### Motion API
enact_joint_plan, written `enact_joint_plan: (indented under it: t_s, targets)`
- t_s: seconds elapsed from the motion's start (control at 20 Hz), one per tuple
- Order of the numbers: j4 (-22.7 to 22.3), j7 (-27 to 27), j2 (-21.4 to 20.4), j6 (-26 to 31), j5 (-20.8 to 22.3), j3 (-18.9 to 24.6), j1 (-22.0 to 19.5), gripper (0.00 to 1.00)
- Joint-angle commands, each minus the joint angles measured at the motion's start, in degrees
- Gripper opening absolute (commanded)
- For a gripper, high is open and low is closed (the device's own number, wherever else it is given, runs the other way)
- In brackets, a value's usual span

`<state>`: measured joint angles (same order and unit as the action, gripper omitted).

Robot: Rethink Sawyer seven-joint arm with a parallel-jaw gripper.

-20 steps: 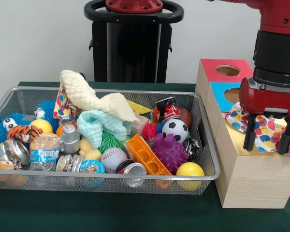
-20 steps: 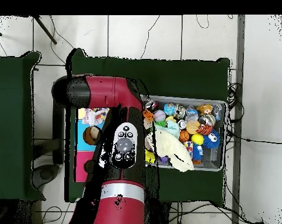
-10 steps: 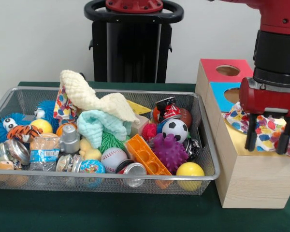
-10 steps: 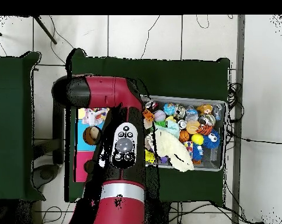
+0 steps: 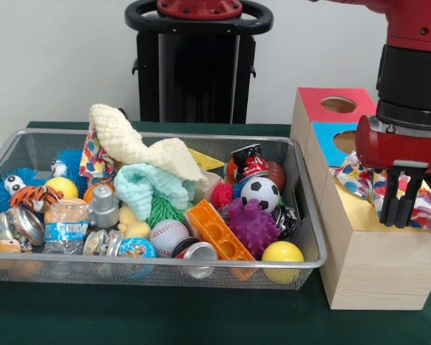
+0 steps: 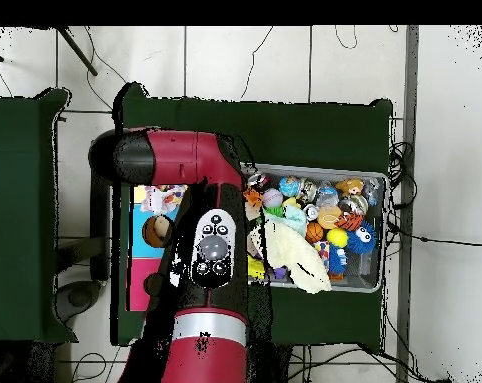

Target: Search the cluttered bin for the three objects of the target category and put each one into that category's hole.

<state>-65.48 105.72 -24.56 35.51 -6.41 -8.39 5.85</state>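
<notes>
Near: wire bin (image 5: pixel 307 262) packed with balls, cans, cloths. My gripper (image 5: pixel 401 213) over wooden box (image 5: pixel 377 267), jaws pinched together, empty, at spotted cloth (image 5: pixel 360 177) draped on yellow section. I judge cloth light, limp, snag-prone. Far: blue hole (image 5: pixel 347 141), red hole (image 5: pixel 338 105).

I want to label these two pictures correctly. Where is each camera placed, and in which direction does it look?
Front view: across the table, level, facing the wire bin and wooden box; the arm's gripper is shut, empty, at a spotted cloth.
Overhead view: above, looking straight down; the red arm covers much of the box.
Shared: bin, box, arm.
</notes>
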Motion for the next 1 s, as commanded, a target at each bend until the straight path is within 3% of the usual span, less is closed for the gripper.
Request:
enact_joint_plan:
  t_s: [0.05,0.35,0.75,1.0]
  targets:
    - [-0.8,8.0,0.7,0.7,0.9,0.8,-0.9,0.00]
    - [-0.9,7.3,2.3,-0.7,1.2,1.5,-1.5,0.00]
    - [-12.4,5.5,2.1,-7.6,1.3,6.4,-4.6,0.00]
    - [-15.0,5.4,2.5,-8.6,1.7,6.8,-4.6,0.00]
